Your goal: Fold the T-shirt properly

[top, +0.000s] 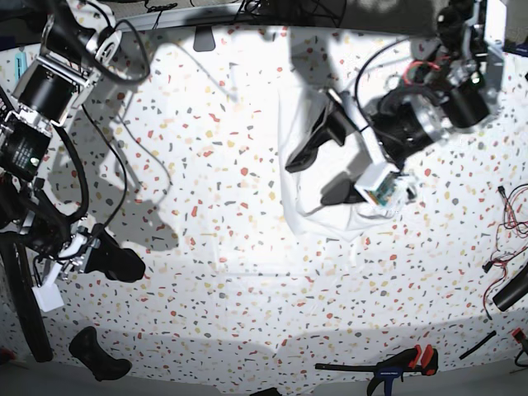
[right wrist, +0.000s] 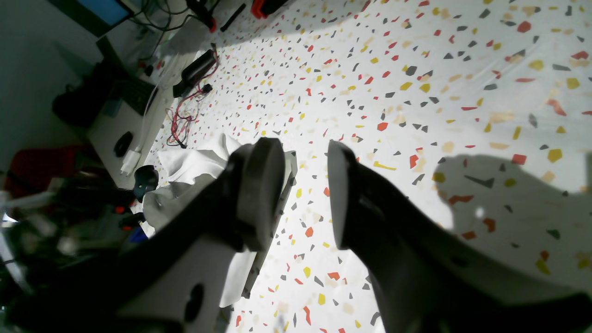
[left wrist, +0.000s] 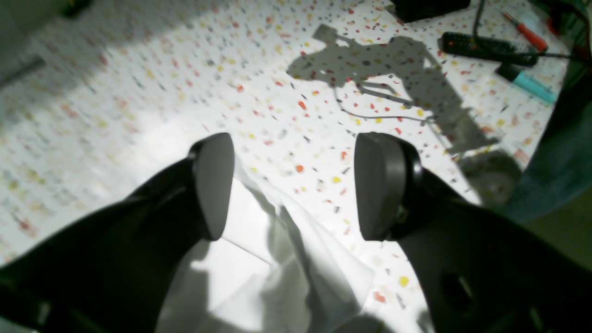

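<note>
Left hand [left wrist: 296, 185] wide apart, angled over T-shirt [left wrist: 259, 268]; right hand [right wrist: 305, 189] parted too.

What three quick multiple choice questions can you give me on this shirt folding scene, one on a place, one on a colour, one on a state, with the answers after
1. Where does the T-shirt lie in the base view?
A. under the left gripper, toward the upper right of the table
B. beside the clamp at the bottom edge
C. draped over the right arm

2. What colour is the T-shirt?
A. red
B. plain white
C. grey with speckles

3. How do the jaws of the right gripper stand?
A. shut on the T-shirt
B. shut on a cable
C. open, with nothing between them

Answers:
1. A, since the base view shows the cloth spread below the left arm, far from the clamp.
2. B, as the left wrist view shows white cloth with no print.
3. C, because the right wrist view shows bare speckled tabletop between the two pads.
</note>
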Action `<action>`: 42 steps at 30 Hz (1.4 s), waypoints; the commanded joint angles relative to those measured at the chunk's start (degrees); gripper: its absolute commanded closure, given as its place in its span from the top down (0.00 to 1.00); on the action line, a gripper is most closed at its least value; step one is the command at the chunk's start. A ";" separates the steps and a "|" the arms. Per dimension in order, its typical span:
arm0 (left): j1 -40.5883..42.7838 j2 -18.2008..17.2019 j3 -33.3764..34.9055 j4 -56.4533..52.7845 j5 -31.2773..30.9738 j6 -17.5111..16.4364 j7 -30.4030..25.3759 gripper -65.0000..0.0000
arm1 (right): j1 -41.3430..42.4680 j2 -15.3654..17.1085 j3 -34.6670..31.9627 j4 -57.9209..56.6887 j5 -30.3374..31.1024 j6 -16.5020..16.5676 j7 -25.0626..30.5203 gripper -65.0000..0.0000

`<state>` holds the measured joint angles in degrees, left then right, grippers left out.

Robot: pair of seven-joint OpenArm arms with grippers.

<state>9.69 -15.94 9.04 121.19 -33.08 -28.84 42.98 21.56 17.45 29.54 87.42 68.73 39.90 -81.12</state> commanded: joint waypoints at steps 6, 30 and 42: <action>-0.50 1.77 -0.33 -12.57 7.52 -0.13 -1.01 0.60 | 1.44 0.81 0.09 0.87 1.57 0.10 1.12 0.32; -5.14 -17.84 -0.74 -18.88 19.58 0.85 -6.91 0.60 | 1.44 0.79 0.07 0.87 1.99 0.10 1.12 0.32; -10.40 -22.53 -0.74 -24.33 19.71 2.25 -6.36 0.60 | 1.44 0.79 0.07 0.87 2.01 0.10 1.12 0.32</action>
<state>0.47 -37.34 8.73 96.05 -13.30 -27.05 37.71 21.58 17.32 29.54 87.42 69.14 39.88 -81.12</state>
